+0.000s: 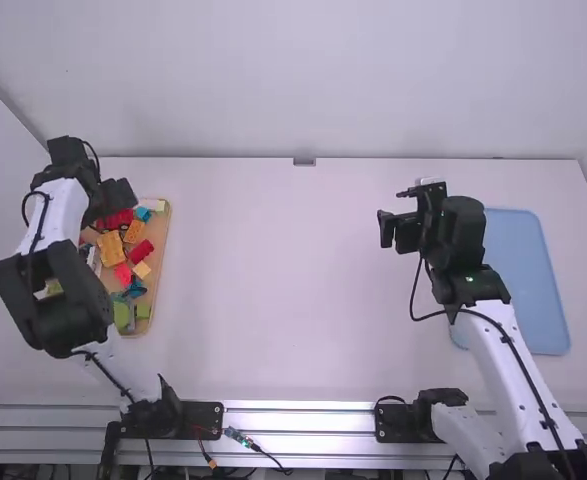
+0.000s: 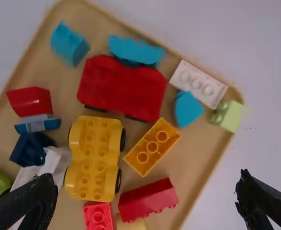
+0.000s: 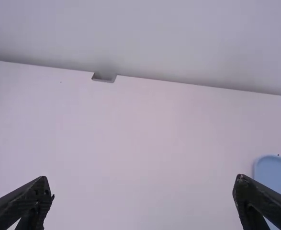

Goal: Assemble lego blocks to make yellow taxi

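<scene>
My left gripper (image 1: pixel 115 198) is over the far part of the wooden tray of blocks. Seen from its wrist, the left gripper (image 2: pixel 147 199) stands open above the tray, nothing between its fingers. A yellow wheeled base (image 2: pixel 93 158) lies beside an orange-yellow brick (image 2: pixel 152 147), and a red wheeled base (image 2: pixel 122 87) is close by. Red bricks (image 2: pixel 148 199), a white brick (image 2: pixel 198 84) and blue pieces (image 2: pixel 188 109) lie around them. On the right side, my right gripper (image 1: pixel 400 230) hangs over the table; in its wrist view the right gripper (image 3: pixel 142 201) is open with nothing held.
The wooden tray (image 1: pixel 161 262) sits at the table's left, partly beneath the left arm. A blue tray (image 1: pixel 528 285) lies at the right, beside and partly behind the right arm. A wall rises along the table's far edge.
</scene>
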